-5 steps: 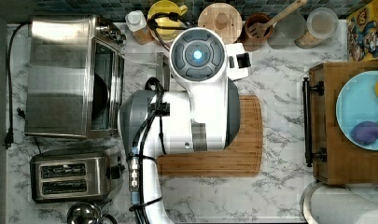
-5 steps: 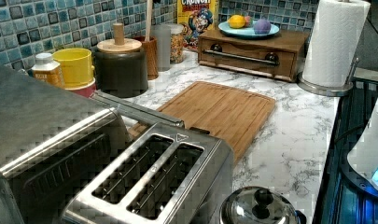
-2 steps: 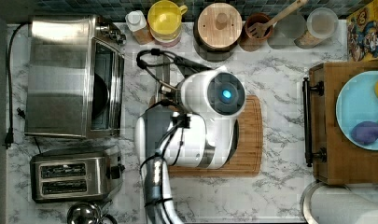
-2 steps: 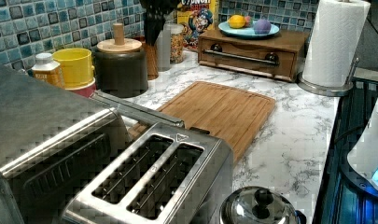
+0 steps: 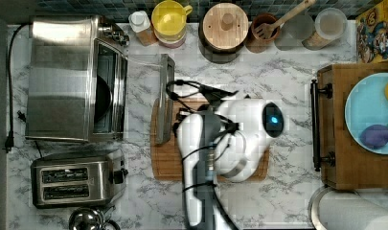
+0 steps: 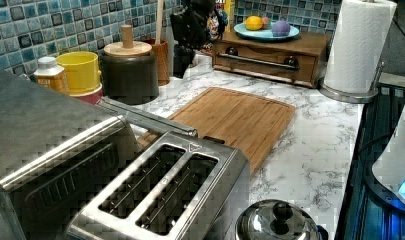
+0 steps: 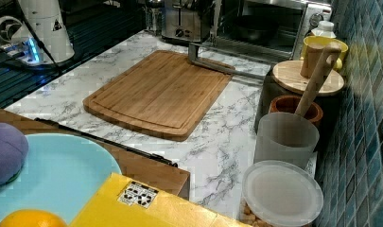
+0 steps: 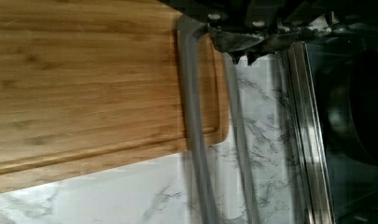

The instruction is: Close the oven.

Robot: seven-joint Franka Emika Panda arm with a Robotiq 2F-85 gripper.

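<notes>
The top view shows the oven (image 5: 76, 79) open; gripper (image 8: 242, 49) state unclear.

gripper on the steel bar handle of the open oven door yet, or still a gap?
Still a gap. In the wrist view the gripper sits right over the steel bar handle of the stainless-steel toaster oven, but no contact shows plainly. In the top view a gap shows between the handle and the arm.

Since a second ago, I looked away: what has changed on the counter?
The arm swung from the jars at the top view's top down over the cutting board, its wrist by the oven door's handle. The door stays open; nothing else moved.
</notes>
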